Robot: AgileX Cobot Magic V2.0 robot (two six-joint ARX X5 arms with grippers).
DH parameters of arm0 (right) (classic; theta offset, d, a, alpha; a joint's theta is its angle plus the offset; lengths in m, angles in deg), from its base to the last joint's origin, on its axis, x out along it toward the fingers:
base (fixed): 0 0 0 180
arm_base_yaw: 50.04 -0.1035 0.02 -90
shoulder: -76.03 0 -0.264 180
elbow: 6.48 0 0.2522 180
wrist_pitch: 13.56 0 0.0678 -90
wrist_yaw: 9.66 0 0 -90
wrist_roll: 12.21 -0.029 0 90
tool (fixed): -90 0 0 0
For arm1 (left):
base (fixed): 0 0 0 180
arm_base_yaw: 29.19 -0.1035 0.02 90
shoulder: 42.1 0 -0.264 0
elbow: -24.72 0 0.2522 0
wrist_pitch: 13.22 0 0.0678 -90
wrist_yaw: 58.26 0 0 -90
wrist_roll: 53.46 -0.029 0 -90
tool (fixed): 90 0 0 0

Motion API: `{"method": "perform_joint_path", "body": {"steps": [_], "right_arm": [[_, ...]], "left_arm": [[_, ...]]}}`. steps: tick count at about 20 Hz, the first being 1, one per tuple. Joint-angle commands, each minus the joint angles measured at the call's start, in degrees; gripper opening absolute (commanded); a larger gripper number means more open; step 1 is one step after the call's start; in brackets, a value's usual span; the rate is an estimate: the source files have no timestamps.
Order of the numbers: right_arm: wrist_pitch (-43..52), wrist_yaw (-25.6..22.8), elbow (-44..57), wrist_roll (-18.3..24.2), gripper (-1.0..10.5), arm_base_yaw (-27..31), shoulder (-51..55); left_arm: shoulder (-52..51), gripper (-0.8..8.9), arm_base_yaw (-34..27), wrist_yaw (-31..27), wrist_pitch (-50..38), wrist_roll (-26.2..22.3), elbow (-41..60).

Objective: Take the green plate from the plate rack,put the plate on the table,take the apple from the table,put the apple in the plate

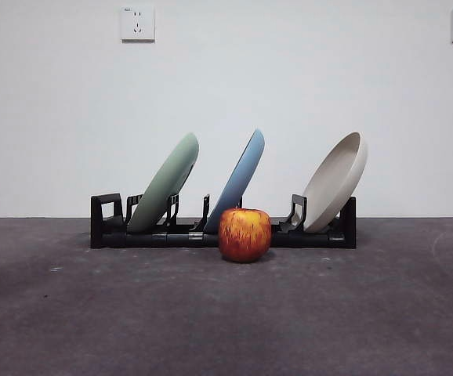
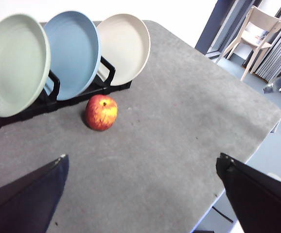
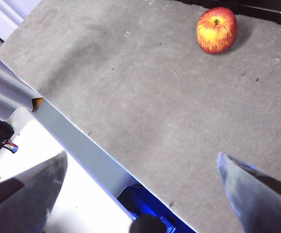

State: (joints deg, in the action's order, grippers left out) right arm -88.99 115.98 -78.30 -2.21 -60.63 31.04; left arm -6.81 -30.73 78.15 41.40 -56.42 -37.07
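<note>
The green plate (image 1: 166,182) leans in the left slot of the black plate rack (image 1: 106,227) at the back of the table (image 1: 226,313). It also shows in the left wrist view (image 2: 15,60), standing in the rack (image 2: 14,114). The red apple (image 1: 244,234) sits on the table just in front of the rack's middle, and shows in both wrist views (image 2: 101,112) (image 3: 217,29). My left gripper (image 2: 140,194) is open and empty, high above the table, well back from the apple. My right gripper (image 3: 140,194) is open and empty over the table's edge.
A blue plate (image 1: 238,178) stands in the rack's middle slot and a beige plate (image 1: 338,180) in its right slot. The table's edge (image 3: 67,121) runs under the right gripper. A chair (image 2: 257,34) stands off the table.
</note>
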Motion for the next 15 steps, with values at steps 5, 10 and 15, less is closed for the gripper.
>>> {"method": "perform_joint_path", "body": {"steps": [5,10,15], "right_arm": [[0.3,0.0,-0.2,-0.2,6.9,-0.2,0.0],[0.3,0.0,-0.2,-0.1,6.9,-0.1,0.0],[0.3,0.0,-0.2,-0.1,6.9,-0.1,0.0]], "left_arm": [[11.6,5.95,5.5,-7.5,-13.5,2.9,-1.7],[28.7,5.94,12.2,-17.0,-18.5,1.2,-11.5],[46.7,5.94,16.1,-24.6,-23.7,1.0,-22.4]]}}
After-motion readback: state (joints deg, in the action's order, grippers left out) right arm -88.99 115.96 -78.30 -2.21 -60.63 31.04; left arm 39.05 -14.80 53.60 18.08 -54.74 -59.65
